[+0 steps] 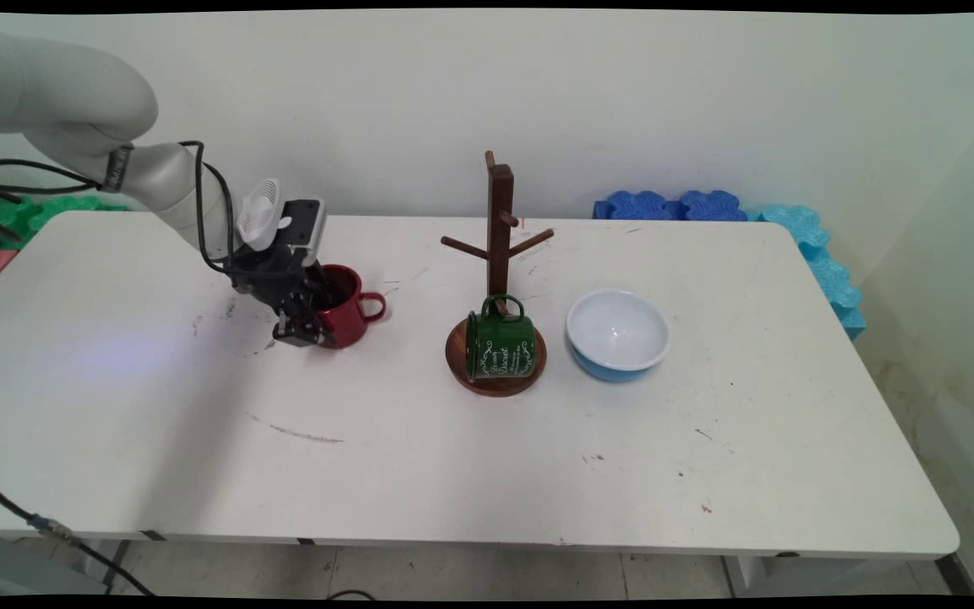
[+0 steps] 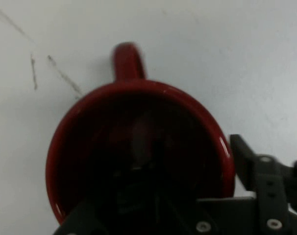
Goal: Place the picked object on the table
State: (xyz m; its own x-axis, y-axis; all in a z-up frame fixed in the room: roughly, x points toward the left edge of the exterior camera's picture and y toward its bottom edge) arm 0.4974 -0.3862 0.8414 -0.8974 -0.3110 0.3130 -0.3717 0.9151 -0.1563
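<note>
A red mug (image 1: 347, 309) stands upright on the white table (image 1: 487, 440), left of centre, with its handle pointing right. My gripper (image 1: 308, 317) is down at the mug's left side, opposite the handle, and part of it reaches over the rim into the mug's mouth. In the hand view the red mug (image 2: 138, 147) fills the frame with its handle at the top. There my gripper (image 2: 202, 196) sits at the lower right rim, and the mug's dark inside hides much of it.
A wooden mug tree (image 1: 500, 254) stands at the table's middle with a green mug (image 1: 500, 342) lying on its round base. A blue bowl with a white inside (image 1: 618, 334) sits just right of it. Blue foam pieces (image 1: 677, 205) line the far right edge.
</note>
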